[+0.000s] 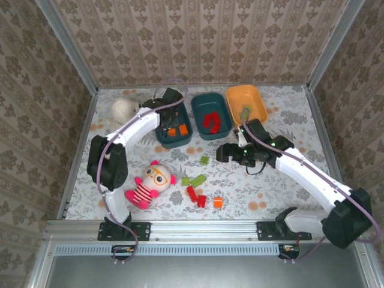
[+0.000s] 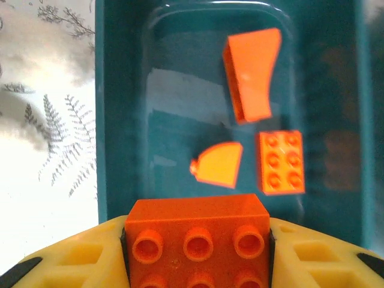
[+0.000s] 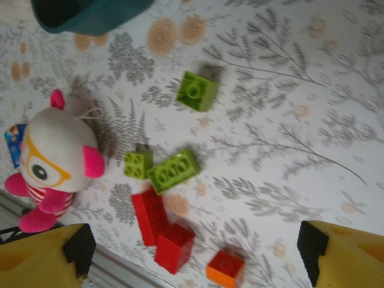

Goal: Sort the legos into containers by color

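- My left gripper [image 2: 198,259] pinches an orange brick [image 2: 198,217] above the left teal bin [image 2: 120,120], where three orange pieces [image 2: 280,162] lie.
- My right gripper [image 1: 224,151] hangs above the table with fingers [image 3: 342,252] spread wide, holding nothing.
- The tablecloth [image 1: 288,180] is white, printed with grey ferns and pale orange flowers.
- Loose on it lie lime green bricks [image 3: 173,170], red bricks [image 3: 174,247] and one orange block [image 3: 225,267], beside a pink striped doll [image 1: 150,183].
- The middle teal bin [image 1: 200,111] holds red pieces [image 1: 211,122]; the orange bin [image 1: 246,95] stands right of it.
- Beige damask wallpaper [image 1: 204,36] covers the three walls.
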